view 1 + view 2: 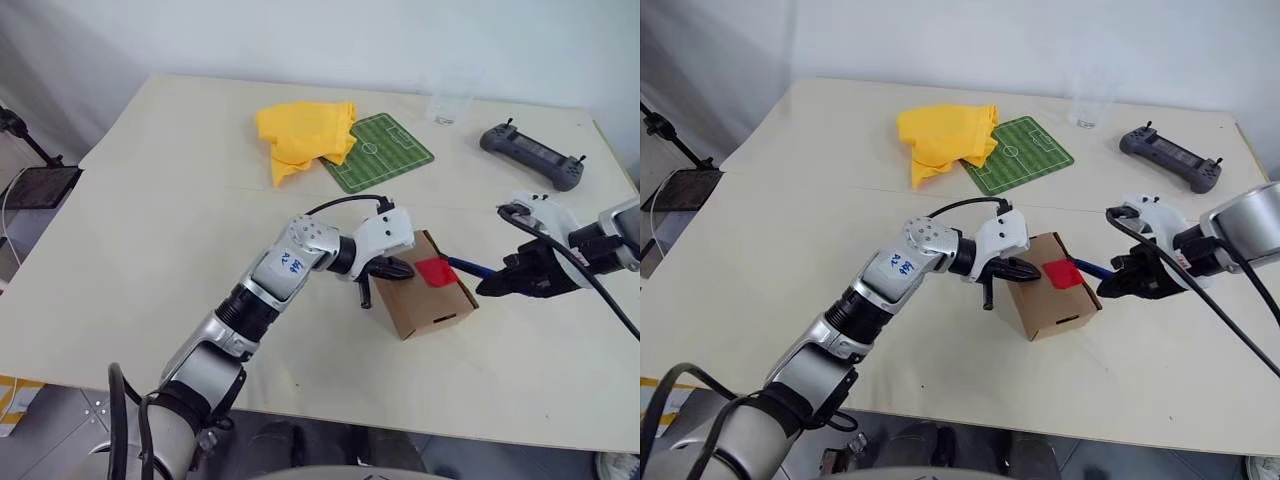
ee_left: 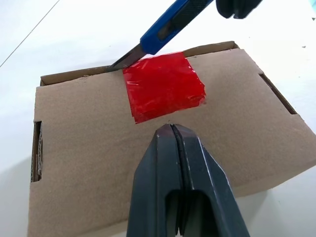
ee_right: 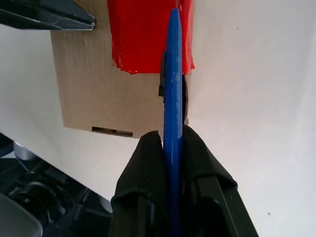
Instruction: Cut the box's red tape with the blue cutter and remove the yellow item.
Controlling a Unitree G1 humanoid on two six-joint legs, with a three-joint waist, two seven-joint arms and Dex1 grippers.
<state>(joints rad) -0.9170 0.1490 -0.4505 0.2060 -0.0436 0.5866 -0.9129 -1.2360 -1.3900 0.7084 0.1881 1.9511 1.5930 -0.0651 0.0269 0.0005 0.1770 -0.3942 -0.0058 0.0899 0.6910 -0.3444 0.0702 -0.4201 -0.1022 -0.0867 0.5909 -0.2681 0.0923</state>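
The brown cardboard box (image 1: 430, 290) sits on the table in front of me, lid shut, with the red tape (image 2: 163, 86) over the lid's far-right edge. My left gripper (image 2: 172, 131) is shut and presses its tips on the lid just short of the tape. My right gripper (image 3: 170, 140) is shut on the blue cutter (image 3: 173, 74), held from the box's right side. The cutter's silvery blade (image 2: 127, 58) touches the lid edge at the tape's corner. The yellow item is hidden.
A crumpled yellow cloth (image 1: 303, 135) and a green football-pitch mat (image 1: 378, 152) lie behind the box. A clear cup (image 1: 448, 102) and a grey game controller (image 1: 532, 154) stand at the back right. Black cables trail from both wrists.
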